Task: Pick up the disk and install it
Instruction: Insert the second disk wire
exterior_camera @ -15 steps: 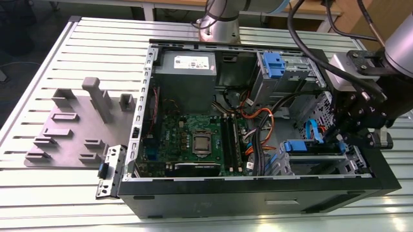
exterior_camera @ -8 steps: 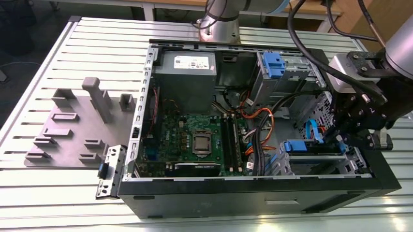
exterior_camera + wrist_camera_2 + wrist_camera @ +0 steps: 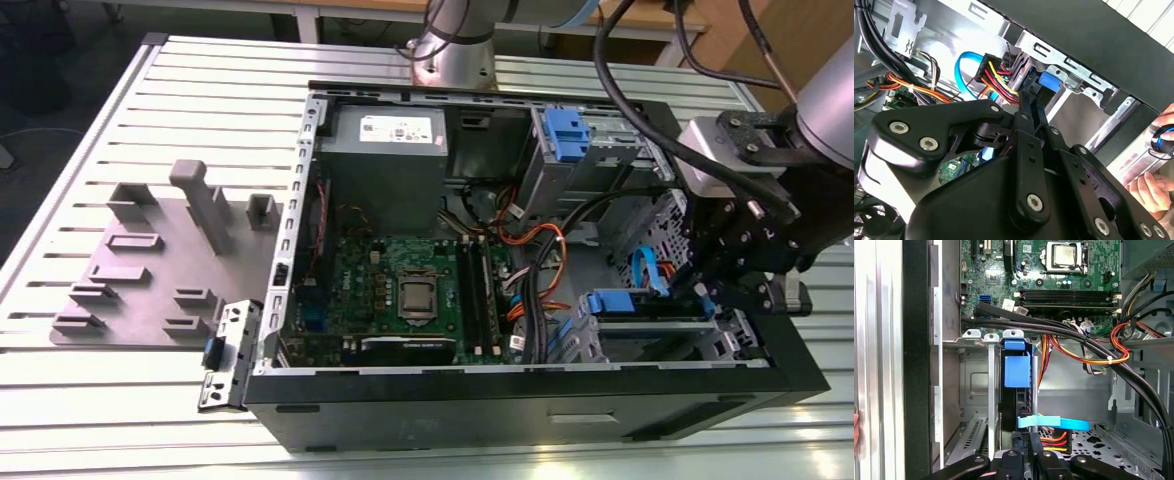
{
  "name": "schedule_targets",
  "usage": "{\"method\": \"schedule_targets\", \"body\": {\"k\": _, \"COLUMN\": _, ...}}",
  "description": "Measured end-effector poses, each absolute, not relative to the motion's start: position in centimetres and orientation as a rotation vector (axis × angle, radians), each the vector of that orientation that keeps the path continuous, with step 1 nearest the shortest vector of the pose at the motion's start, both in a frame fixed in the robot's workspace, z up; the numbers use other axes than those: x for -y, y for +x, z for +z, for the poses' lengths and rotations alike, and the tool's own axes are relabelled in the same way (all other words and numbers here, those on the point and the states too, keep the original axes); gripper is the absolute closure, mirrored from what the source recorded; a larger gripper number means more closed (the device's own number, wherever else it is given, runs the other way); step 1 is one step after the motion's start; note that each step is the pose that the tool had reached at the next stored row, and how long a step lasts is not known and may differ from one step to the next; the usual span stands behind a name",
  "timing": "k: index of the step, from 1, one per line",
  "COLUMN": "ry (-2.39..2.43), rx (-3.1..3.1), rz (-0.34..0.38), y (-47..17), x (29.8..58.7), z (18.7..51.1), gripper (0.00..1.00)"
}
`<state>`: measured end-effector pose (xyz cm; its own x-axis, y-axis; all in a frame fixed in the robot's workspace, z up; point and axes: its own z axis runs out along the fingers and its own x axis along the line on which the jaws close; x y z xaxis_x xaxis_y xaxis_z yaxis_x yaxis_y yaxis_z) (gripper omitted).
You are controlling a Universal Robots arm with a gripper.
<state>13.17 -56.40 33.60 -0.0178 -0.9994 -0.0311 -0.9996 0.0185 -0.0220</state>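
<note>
Inside the computer case [image 3: 400,400], your tool [image 3: 1024,456] meets the drive bay.
Tool closed on the disk [image 3: 1017,371], seated upright between bay rails.

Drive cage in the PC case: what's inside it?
The disk in its blue carrier stands edge-on in a drive cage slot, the gripper at its end. Its label is hidden.

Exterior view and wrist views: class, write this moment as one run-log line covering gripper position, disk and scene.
gripper: inside open computer case, by drive cage | disk: blue carrier seated edge-on in cage slot | person's hand: outside case
</note>
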Motion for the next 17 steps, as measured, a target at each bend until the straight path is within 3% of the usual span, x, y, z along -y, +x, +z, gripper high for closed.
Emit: {"method": "schedule_targets", "body": {"k": 17, "ry": -2.173, "rx": -2.213, "rz": 0.013, "y": 13.17, "x": 56.41, "z": 33.22, "gripper": 0.83}}
